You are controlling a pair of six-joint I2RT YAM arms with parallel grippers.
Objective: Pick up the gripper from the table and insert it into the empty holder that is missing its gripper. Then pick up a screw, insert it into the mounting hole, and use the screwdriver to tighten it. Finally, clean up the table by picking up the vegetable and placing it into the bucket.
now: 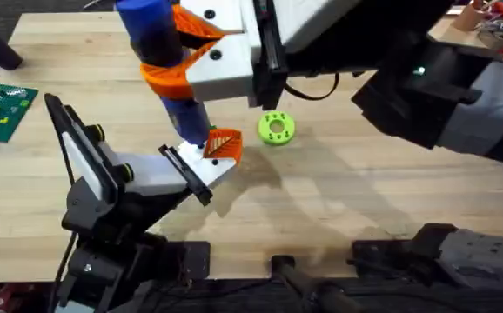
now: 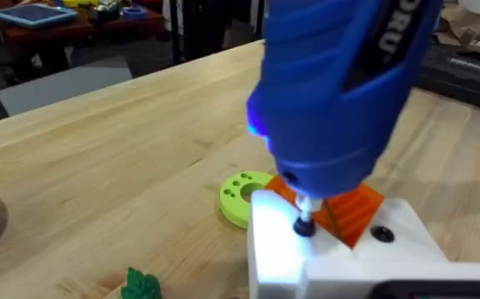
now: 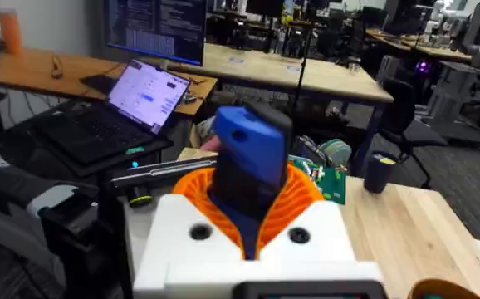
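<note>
My right gripper (image 1: 201, 54) reaches across the table and is shut on the blue screwdriver (image 1: 160, 52), its orange pads clamping the handle (image 3: 252, 166). The screwdriver stands almost upright. Its narrow tip (image 2: 304, 226) rests on a screw hole in the white holder (image 1: 191, 169), which sits at the end of the black left arm. The orange ribbed gripper (image 1: 225, 143) sits in the holder beside the tip (image 2: 358, 206). A small green vegetable (image 2: 140, 285) lies on the wood close by. The mustard-tan rim of the bucket (image 3: 460, 289) peeks in at the edge of the right wrist view.
A lime-green disc (image 1: 276, 128) with holes lies just beyond the holder. A green board (image 1: 3, 109) with small parts lies at the table's left edge. A second hole (image 2: 381, 233) on the holder is filled by a black screw. Bare wood stretches to the right.
</note>
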